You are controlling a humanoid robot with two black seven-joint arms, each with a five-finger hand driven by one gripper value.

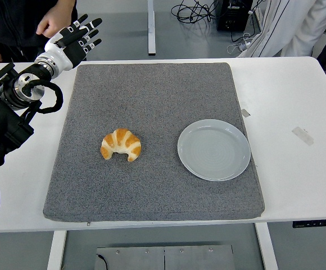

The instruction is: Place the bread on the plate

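A golden croissant (121, 144) lies on the grey mat (152, 95), left of centre. To its right, a pale grey plate (213, 149) sits on the mat with nothing on it. My left hand (80, 36) is raised at the mat's far left corner, well behind the croissant, its fingers spread and holding nothing. The right arm does not show.
The mat covers most of the white table (298, 101). Two bits of tape (302, 135) stick to the table on the right. A person stands behind the far left edge with a hand (53, 22) close to mine; another person is at the top right.
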